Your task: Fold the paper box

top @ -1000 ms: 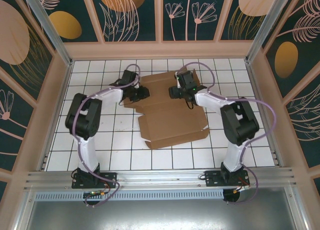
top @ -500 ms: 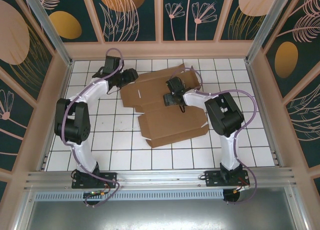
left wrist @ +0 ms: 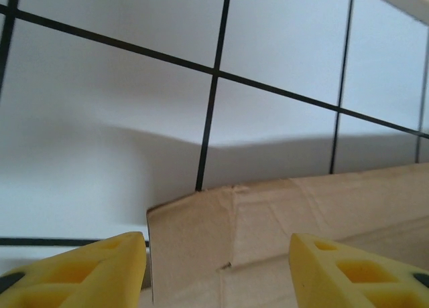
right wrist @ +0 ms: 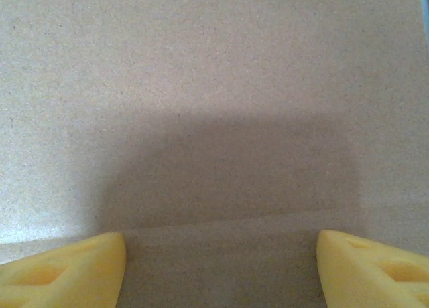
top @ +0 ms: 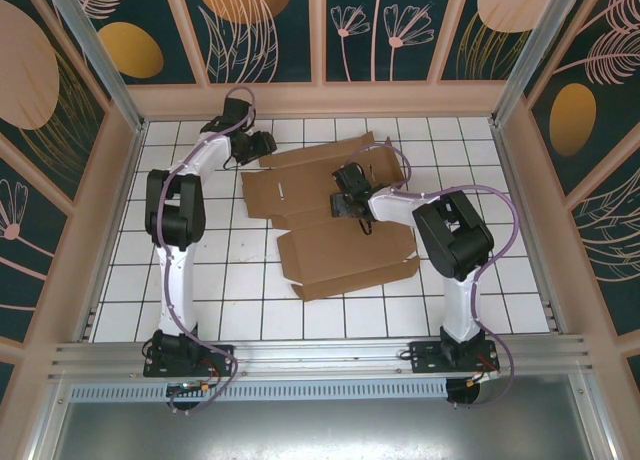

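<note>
Paper box (top: 345, 255) mid tiled table (top: 200, 270), spread open, far flaps flat. Left gripper (left wrist: 218, 248) at far-left flap corner, fingers apart, corner between, probably to lift it. Right gripper (right wrist: 221, 244) low over middle panel, fingers apart, probably pinning sheet.

1. The counter (top: 200, 280) is white, ruled by thin black lines into squares (a soft grey shadow lies across it in the left wrist view).
2. Wall panels (top: 260, 30) stand around it, dark teal with pale flowers and orange discs, set in pale wooden strips.
3. A ribbed aluminium rail (top: 320, 355) runs along the near edge.
4. A grey metal sheet (top: 320, 430) lies below the rail.
</note>
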